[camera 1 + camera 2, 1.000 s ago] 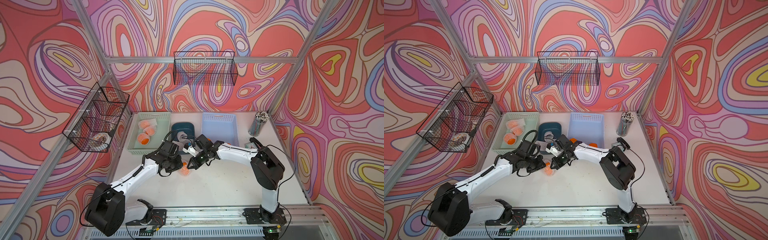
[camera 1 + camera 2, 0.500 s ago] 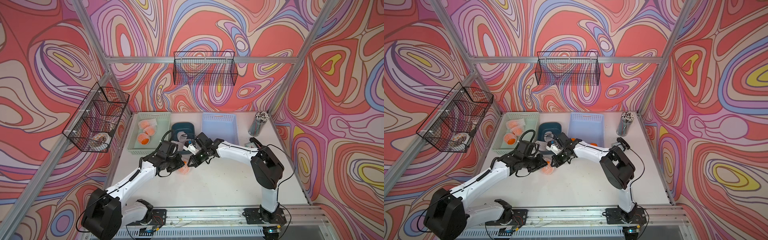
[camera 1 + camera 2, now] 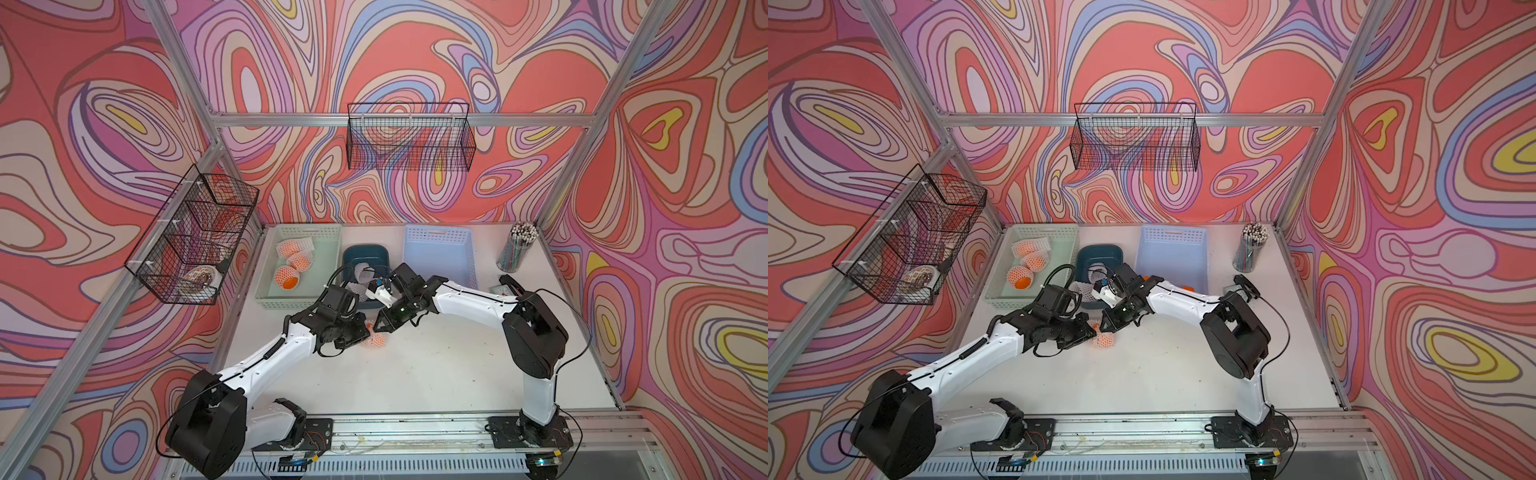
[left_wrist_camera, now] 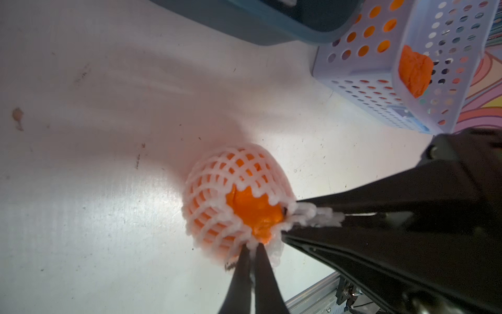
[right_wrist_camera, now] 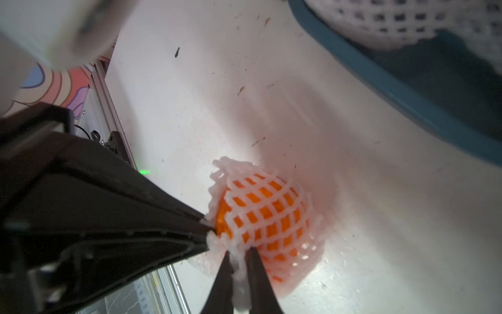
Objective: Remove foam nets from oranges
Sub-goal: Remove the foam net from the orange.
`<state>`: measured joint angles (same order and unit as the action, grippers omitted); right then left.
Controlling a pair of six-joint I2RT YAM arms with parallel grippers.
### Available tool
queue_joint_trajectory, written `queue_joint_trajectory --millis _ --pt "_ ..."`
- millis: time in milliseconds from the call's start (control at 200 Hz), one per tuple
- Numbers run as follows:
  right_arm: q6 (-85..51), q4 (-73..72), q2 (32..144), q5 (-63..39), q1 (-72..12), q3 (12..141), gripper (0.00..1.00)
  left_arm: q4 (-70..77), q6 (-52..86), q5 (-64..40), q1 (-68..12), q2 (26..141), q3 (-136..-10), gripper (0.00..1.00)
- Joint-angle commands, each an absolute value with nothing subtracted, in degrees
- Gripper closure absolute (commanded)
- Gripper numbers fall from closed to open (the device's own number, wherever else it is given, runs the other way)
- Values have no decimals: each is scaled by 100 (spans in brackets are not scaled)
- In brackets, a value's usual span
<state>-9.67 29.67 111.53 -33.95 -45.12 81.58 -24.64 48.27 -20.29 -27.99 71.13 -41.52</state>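
On the flat white tabletop (image 3: 415, 374), just in front of the dark teal plastic tub (image 3: 376, 252), the black left gripper (image 4: 252, 251) and black right gripper (image 5: 239, 255) are each clenching an edge of the white diamond-mesh foam net (image 4: 217, 185). The net is wrapping the small round orange (image 4: 252, 209) lying between them.

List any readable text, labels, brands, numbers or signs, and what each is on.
No text can be read in any view.
Bluish patch at the basket corner, left wrist view: blurred; cannot tell if it carries print.
Grey item, in both top views: too small to read.
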Motion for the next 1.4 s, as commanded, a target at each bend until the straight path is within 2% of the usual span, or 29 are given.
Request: queue_joint_trajectory --millis 0,205,626,826,1132,1397 --pt "-962 2524 10953 -3860 -4622 8329 86 -2308 4867 -2182 -2874 7168 -4131 94" --pt "-950 2569 10999 -3965 -4619 8307 85 -1963 5039 -2347 -2875 7139 -4140 93" --pt "-729 2751 10792 -3806 -4600 7687 57 -1872 5167 -2330 -2876 7006 -4000 93" --pt "-645 2583 10551 -3856 -4604 7391 41 -1861 5196 -2302 -2874 7052 -4031 93" --pt "-467 2298 10214 -3801 -4597 6801 30 -1844 5168 -2286 -2870 7354 -4187 94" --pt "-398 2145 10257 -3550 -4594 6722 27 -1737 5202 -2397 -2875 7514 -4264 94"
